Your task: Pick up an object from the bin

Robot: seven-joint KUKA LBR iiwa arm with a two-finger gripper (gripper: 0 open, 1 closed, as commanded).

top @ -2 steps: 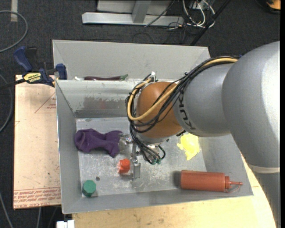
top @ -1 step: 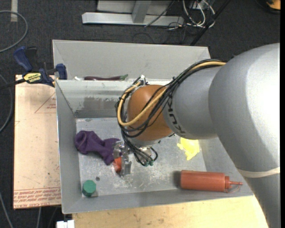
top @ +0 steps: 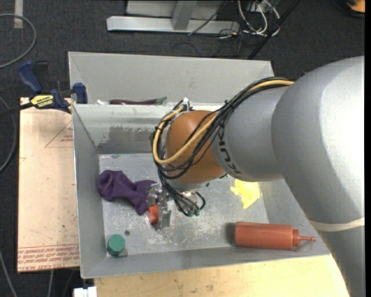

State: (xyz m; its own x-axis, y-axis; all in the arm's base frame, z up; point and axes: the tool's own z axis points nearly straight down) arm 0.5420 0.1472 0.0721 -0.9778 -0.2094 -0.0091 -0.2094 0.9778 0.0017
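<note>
Camera view looks down on a grey metal bin (top: 87,191) whose floor is scratched and dusted with pale specks, its walls sloping inward. Around it lies a dark floor (top: 46,35), with black cables (top: 255,17) and a flat grey metal plate (top: 168,23) at the top.

The arm (top: 301,133) comes in from the right and covers much of the bin's right half. Its orange cover (top: 194,145), looped with yellow and black wrist cables (top: 159,145), hangs over the middle. Below it the gripper (top: 160,217) points down to the floor left of centre. A small red thing (top: 152,216) sits right at its tip, just beside the right end of a crumpled purple cloth (top: 119,187). Whether the gripper is open or closed on that red thing cannot be told, because the parts blur together there, and the red thing's shape is also unclear.

A green cap (top: 116,245) stands near the front left corner, well apart from the rest. An orange-red squeeze bottle (top: 264,236) lies on its side along the front right, nozzle pointing right. A yellow thing (top: 246,194) is partly hidden under the arm. A thin dark strip (top: 133,102) on the back rim is too indistinct to name.
</note>
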